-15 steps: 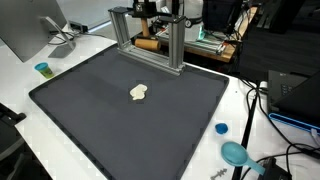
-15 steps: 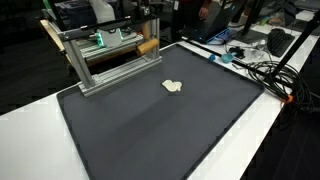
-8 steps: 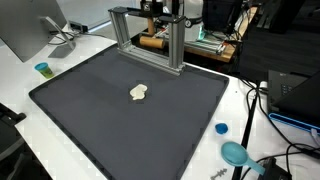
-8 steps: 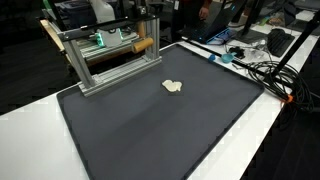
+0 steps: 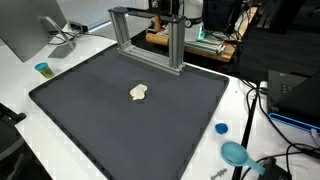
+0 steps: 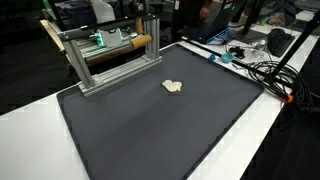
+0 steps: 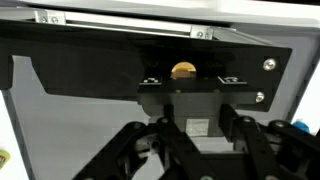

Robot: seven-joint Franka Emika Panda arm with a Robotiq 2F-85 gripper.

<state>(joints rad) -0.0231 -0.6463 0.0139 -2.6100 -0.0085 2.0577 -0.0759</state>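
My gripper (image 7: 195,125) is at the back of the table, behind the silver metal frame (image 5: 180,50). It appears shut on a black block, from which hangs a wooden rod (image 5: 158,37) that lies level just behind the frame's top bar. The rod also shows in an exterior view (image 6: 140,42), beside the frame (image 6: 110,72). In the wrist view I see its round end (image 7: 184,70) above black parts, with the dark fingers below. A small cream object (image 5: 139,92) lies alone on the black mat (image 5: 100,115), far from the gripper. It shows in both exterior views (image 6: 173,86).
The mat (image 6: 150,135) covers most of a white table. A yellow-green tub (image 5: 43,69) stands by a monitor (image 5: 25,30). A blue cap (image 5: 221,128), a teal object (image 5: 235,153) and cables (image 6: 265,70) lie along one side.
The wooden rod has moved sideways behind the frame's top bar. The cream object has not moved.
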